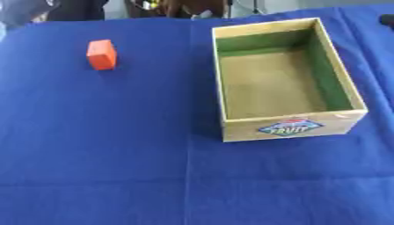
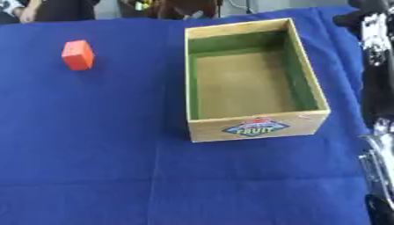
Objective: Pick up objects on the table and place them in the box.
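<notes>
Both views look down from the robot's head at a steep angle onto the bench [image 1: 92,167], which is covered with blue cloth and fills almost the whole picture. They face forward, away from the robot, so the far edge of the bench lies at the top. Both views share the wooden box [image 1: 289,127] and the orange block [image 1: 101,54]. In the right eye view these sit further left, and the robot's right arm [image 2: 377,88] shows along the right edge.
</notes>
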Motion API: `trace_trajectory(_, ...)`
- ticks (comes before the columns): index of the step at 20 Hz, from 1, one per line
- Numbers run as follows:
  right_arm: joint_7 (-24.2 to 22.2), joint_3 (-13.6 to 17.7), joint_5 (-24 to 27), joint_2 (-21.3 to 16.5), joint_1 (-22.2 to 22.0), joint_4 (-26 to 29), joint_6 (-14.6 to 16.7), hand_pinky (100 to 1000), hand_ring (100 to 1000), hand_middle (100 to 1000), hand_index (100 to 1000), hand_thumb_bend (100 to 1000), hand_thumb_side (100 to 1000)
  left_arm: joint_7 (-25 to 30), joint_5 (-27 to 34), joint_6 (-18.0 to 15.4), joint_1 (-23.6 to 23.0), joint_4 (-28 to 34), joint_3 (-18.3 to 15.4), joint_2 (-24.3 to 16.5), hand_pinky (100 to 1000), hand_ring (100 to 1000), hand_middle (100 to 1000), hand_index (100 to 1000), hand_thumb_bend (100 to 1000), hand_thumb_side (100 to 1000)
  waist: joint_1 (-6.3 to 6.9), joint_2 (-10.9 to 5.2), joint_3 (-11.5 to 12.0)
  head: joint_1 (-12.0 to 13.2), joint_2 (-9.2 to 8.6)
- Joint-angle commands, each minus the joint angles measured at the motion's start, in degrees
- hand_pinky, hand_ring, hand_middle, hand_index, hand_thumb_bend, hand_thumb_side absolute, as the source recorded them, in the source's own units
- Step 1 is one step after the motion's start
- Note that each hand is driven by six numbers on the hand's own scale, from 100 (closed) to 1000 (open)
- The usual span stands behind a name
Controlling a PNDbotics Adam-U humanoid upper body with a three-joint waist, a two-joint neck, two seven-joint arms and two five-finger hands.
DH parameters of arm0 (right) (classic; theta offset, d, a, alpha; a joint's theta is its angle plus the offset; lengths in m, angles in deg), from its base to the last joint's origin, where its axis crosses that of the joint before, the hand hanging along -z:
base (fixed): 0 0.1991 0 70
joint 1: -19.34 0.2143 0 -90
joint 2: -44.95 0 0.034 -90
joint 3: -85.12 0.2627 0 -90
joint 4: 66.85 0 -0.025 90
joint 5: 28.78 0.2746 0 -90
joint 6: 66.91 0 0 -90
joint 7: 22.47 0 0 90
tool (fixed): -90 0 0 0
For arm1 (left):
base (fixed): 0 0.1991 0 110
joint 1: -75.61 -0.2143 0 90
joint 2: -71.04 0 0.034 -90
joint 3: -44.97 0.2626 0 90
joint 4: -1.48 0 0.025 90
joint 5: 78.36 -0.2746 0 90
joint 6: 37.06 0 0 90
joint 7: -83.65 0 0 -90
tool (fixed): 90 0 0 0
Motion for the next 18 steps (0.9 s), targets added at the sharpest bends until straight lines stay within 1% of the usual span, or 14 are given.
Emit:
trace_trajectory(1, -0.20, -0.18, 0.12, -1.42, 0.80, 1.14, -0.20, 926, 747, 557, 749, 100, 699, 3.19, -4.93, -2.69, 2.97, -3.47, 0.10, -2.57, 687, 886, 929, 997, 100, 922, 0.11, -0.89, -0.16, 0.54, -1.03)
trace_trajectory(2, -0.26, -0.22, 0.17, -1.47, 0.83, 1.14, -0.23, 926, 747, 556, 749, 100, 698, 3.85, -6.30, -3.49, 3.76, -4.69, 0.28, -2.43, 706, 890, 909, 1000, 165, 974, 0.16, -0.79, -0.26, 0.59, -1.12)
trace_trajectory(4, -0.37, -0.30, 0.25, -1.57, 0.89, 1.14, -0.30, 926, 747, 556, 749, 100, 698, 5.42, -8.84, -5.06, 5.21, -6.94, 0.73, -2.13, 715, 894, 908, 1000, 194, 989, 0.28, -0.59, -0.51, 0.68, -1.32)
trace_trajectory(5, -0.44, -0.37, 0.29, -1.65, 0.92, 1.14, -0.36, 927, 746, 556, 749, 100, 696, 6.14, -9.90, -5.98, 5.95, -7.97, 0.96, -1.97, 735, 903, 920, 1000, 257, 1000, 0.35, -0.46, -0.70, 0.79, -1.48)
trace_trajectory(6, -0.51, -0.43, 0.33, -1.73, 0.97, 1.14, -0.41, 927, 746, 555, 749, 100, 696, 6.90, -10.95, -6.68, 6.70, -9.24, 1.06, -1.80, 739, 906, 925, 1000, 269, 1000, 0.40, -0.35, -0.87, 0.89, -1.61)
trace_trajectory(11, -0.74, -0.59, 0.47, -2.02, 1.08, 1.14, -0.84, 928, 746, 554, 748, 100, 683, 11.00, -14.36, -9.35, 9.88, -15.35, 1.21, -0.81, 783, 933, 996, 1000, 416, 1000, 0.67, 0.12, -1.43, 1.09, -2.36)
trace_trajectory(12, -0.78, -0.61, 0.49, -2.05, 1.10, 1.14, -0.90, 928, 746, 554, 748, 100, 688, 11.85, -14.67, -9.77, 10.36, -16.29, 1.21, -0.62, 789, 938, 1000, 1000, 455, 1000, 0.73, 0.21, -1.49, 1.10, -2.48)
trace_trajectory(15, -0.91, -0.68, 0.54, -2.17, 1.21, 1.14, -0.94, 928, 746, 554, 748, 100, 688, 14.78, -15.75, -10.77, 11.58, -18.78, 1.37, -0.32, 814, 950, 1000, 1000, 621, 1000, 0.85, 0.46, -1.71, 1.16, -2.82)
trace_trajectory(17, -0.94, -0.68, 0.55, -2.25, 1.28, 1.14, -0.95, 928, 746, 553, 748, 100, 687, 16.63, -16.56, -11.32, 12.07, -19.84, 1.47, -0.29, 830, 958, 1000, 1000, 700, 998, 0.91, 0.62, -1.90, 1.26, -3.09)
trace_trajectory(18, -0.95, -0.68, 0.57, -2.29, 1.29, 1.14, -0.98, 928, 746, 553, 748, 100, 686, 17.54, -16.95, -11.60, 12.24, -20.19, 1.56, -0.32, 835, 958, 1000, 1000, 715, 996, 0.95, 0.71, -2.00, 1.31, -3.21)
